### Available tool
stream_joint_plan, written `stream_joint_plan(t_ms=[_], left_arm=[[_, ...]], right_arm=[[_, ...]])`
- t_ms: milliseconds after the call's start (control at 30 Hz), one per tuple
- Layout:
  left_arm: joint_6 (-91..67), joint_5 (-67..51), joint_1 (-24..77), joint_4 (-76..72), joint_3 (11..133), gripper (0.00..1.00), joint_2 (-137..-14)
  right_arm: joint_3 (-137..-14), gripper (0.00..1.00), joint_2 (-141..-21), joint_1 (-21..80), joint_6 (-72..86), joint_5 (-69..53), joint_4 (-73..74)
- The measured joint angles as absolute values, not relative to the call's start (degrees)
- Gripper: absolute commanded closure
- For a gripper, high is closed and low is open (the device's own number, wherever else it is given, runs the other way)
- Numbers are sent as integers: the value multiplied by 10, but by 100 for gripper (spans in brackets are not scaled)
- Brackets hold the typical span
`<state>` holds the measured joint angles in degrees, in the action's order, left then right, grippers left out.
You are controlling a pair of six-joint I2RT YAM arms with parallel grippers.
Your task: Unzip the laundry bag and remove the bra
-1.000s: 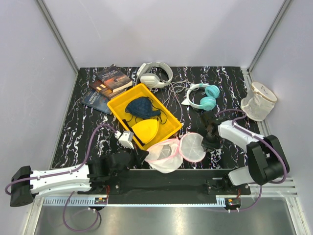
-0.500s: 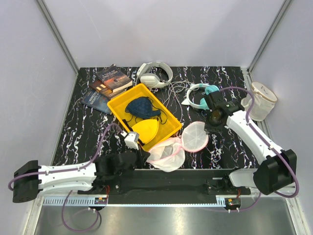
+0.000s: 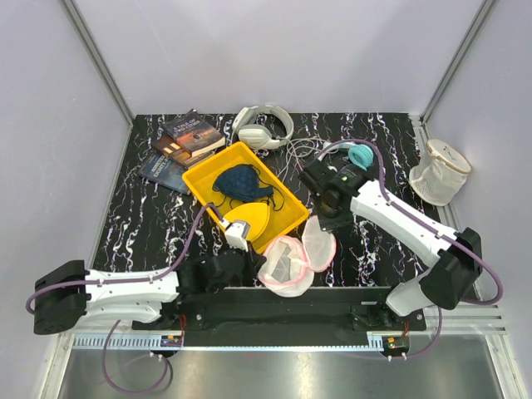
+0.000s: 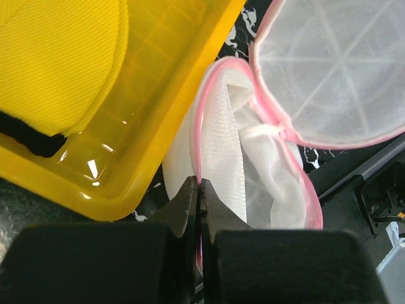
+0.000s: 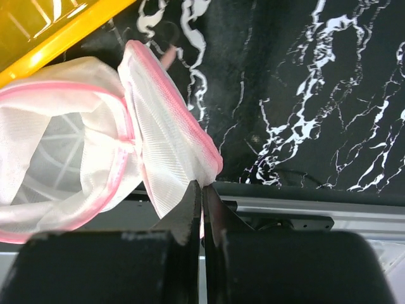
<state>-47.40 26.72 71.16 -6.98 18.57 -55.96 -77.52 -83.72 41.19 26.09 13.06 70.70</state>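
The laundry bag, white mesh with a pink rim, lies open at the table's near edge beside the yellow tray. My left gripper is shut on the pink rim of its lower half. My right gripper is shut on the rim of the lid half and holds it tilted up. The navy-blue bra lies in the tray, outside the bag, behind a yellow bra. The left wrist view shows my left gripper beside the tray wall. The right wrist view shows my right gripper.
Books lie at the back left. White headphones and teal headphones with cables lie behind the tray. A taller cream mesh bag stands at the right edge. The table's front rail runs just below the bag.
My right gripper has swung left and towards the tray with the lid half, lifting it from flat to tilted. My left arm has shifted right, still holding the rim.
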Motion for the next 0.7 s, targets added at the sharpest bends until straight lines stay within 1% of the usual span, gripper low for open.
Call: stream_joint_plan(t_ms=[200,333,433,467,500,567,600,667,700], left_arm=[[-468,254,708,-96,194,100,-598],[-468,251,708,-105,196,100,-616],[-468,249,708,-106,196,100,-620],[-469,249,708,-106,196,100,-621],[-470,249,708,-107,196,100,-621],[-472,249,708,-108,196,100,-621],[-473,249,708,-108,196,100,-621],[-476,249,708,-109,196,100,-621],[-478,250,708,-109,196,100,-621]], right_arm=[[-815,96,-866,476,278,138,723],[-843,90,-887,519,294,142,732],[-860,66,-909,547,304,140,734],[-868,53,-920,559,307,138,736],[-875,48,-928,569,310,135,735],[-888,40,-939,587,316,124,736],[-894,34,-941,594,318,121,735],[-907,25,-941,600,322,112,736],[-916,22,-939,601,323,110,734]])
